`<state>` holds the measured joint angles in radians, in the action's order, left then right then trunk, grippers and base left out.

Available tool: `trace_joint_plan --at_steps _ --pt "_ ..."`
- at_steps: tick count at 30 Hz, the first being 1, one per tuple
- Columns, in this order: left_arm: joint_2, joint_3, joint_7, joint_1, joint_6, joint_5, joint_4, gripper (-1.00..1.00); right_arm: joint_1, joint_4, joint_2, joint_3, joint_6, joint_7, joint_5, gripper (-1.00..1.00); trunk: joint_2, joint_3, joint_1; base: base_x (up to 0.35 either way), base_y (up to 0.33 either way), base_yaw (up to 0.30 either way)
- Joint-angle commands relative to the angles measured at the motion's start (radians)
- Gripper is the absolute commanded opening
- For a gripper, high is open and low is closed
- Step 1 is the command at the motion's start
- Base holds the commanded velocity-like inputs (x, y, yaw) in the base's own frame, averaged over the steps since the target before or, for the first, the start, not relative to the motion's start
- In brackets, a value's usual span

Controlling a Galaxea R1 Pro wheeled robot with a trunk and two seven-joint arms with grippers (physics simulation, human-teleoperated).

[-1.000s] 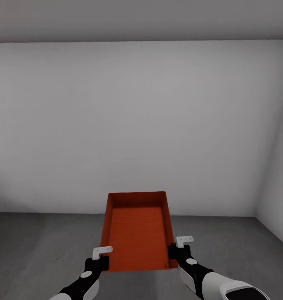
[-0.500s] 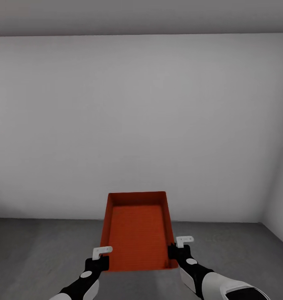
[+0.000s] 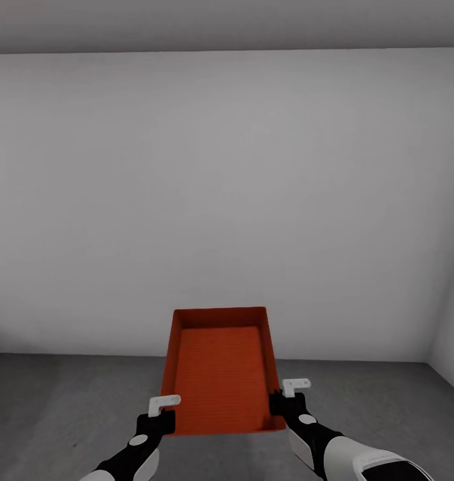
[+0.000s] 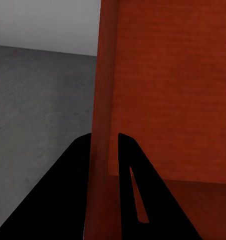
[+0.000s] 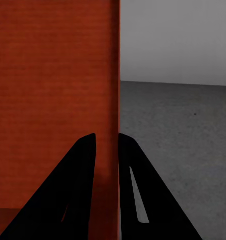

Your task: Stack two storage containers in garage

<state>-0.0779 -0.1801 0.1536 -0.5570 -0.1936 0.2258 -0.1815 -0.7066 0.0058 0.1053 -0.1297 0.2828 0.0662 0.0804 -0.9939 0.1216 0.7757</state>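
Low in the head view, the left gripper (image 3: 161,409) and the right gripper (image 3: 285,396) each pinch a side wall of the red-orange box (image 3: 220,371) near its closest corners, one to the lower left of centre and one to the lower right. In the left wrist view the dark fingers (image 4: 75,190) straddle the thin wall, one inside and one outside; the right wrist view shows the same clamp on the opposite wall (image 5: 105,100).

The box looks stiff and light (an open, empty shell with smooth, straight walls), so it should carry well between two grips, though the smooth walls could slip if either pinch loosens. The rims near the corners seem the soundest hold.

It hangs above the grey concrete floor (image 3: 67,401), which fills the lower band of the frame. Beyond stands a plain white wall (image 3: 227,200).
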Motion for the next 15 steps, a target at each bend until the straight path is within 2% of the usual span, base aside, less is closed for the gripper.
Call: trace_joint_plan --at_steps 1,15 --pt "0.0 0.002 -0.005 -0.001 -0.015 -0.005 -0.006 -1.0 -0.001 0.003 0.001 0.03 0.002 -0.002 0.002 -1.0 -0.001 0.002 0.0 0.003 0.0 0.0" --pt "0.0 0.002 -0.005 -0.001 -0.015 -0.005 -0.006 -1.0 -0.001 0.003 0.001 0.03 0.003 0.003 0.002 -1.0 -0.001 0.004 0.0 0.0 0.0 0.0"
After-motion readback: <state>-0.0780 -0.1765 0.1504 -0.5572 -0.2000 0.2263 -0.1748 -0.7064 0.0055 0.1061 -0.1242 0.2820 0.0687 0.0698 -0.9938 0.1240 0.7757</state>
